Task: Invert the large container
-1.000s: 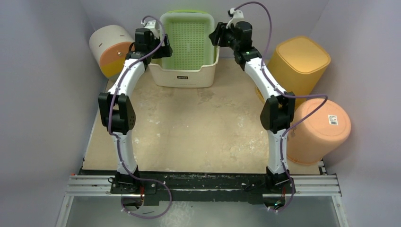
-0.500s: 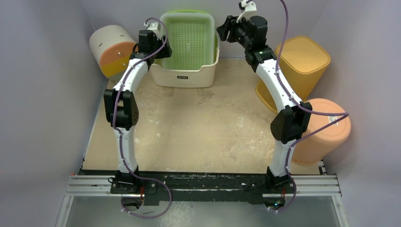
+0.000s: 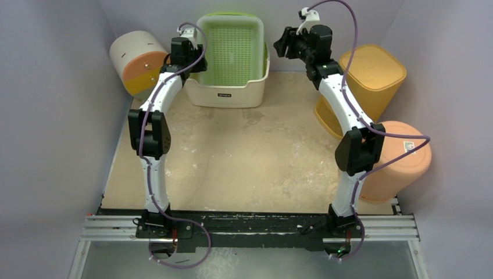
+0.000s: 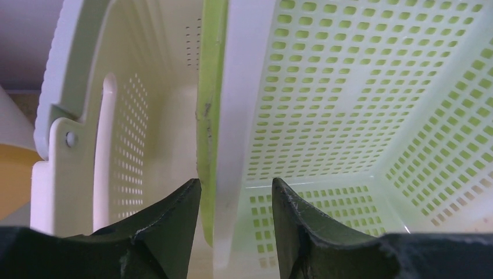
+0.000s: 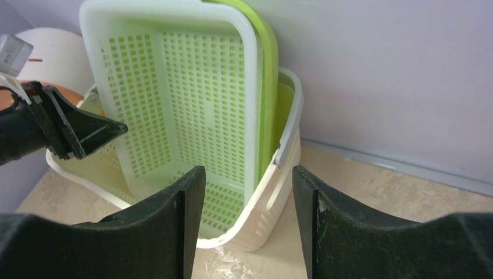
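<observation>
The large container (image 3: pixel 229 97), a cream plastic tub w/ two perforated trays (image 3: pixel 232 46) stood on edge inside, is found at the far centre of the table (image 3: pixel 244 151). It is judged light, smooth and stiff-ish but springy in its thin walls, w/ the loose trays likely to slide out once it is tipped. The left gripper (image 4: pixel 235 189) is set astride the tray rims, pads close on both sides, but a pinch can't be confirmed. The right gripper (image 5: pixel 247 174) is held wide, apart from the tub, so a hold at the rolled rim or handle slot (image 4: pixel 106 133) on each side is judged best.
</observation>
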You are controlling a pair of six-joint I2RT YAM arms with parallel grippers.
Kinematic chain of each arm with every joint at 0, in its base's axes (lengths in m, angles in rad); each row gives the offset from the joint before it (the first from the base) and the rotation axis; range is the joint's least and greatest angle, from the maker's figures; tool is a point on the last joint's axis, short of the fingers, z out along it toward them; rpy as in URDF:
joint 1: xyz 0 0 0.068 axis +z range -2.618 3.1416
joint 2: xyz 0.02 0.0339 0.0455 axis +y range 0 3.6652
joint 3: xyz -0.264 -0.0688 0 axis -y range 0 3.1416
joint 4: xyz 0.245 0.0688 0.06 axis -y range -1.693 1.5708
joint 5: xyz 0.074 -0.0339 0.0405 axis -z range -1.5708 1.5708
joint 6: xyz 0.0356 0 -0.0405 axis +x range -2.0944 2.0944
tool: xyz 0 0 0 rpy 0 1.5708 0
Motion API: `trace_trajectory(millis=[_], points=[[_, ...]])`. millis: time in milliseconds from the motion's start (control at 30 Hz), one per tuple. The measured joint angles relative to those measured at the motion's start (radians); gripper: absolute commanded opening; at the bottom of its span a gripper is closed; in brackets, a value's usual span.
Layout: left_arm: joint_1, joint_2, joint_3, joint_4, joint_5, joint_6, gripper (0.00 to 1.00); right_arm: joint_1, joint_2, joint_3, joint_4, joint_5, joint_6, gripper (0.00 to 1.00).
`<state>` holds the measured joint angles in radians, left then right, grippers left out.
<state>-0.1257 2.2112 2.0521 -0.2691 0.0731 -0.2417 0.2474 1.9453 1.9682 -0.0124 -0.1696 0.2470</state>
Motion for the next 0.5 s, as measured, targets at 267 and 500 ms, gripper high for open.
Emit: trace_trajectory(millis=[267, 500], points=[[-0.02, 0.097, 0.08, -0.002, -0.086, 0.065, 0.17, -0.027, -0.002, -0.064, -0.005, -0.008, 0.0, 0.59], [-0.03, 0.115, 0.089, 0.013, -0.107, 0.062, 0.0, -0.053, -0.011, -0.083, -0.003, -0.008, 0.0, 0.59]])
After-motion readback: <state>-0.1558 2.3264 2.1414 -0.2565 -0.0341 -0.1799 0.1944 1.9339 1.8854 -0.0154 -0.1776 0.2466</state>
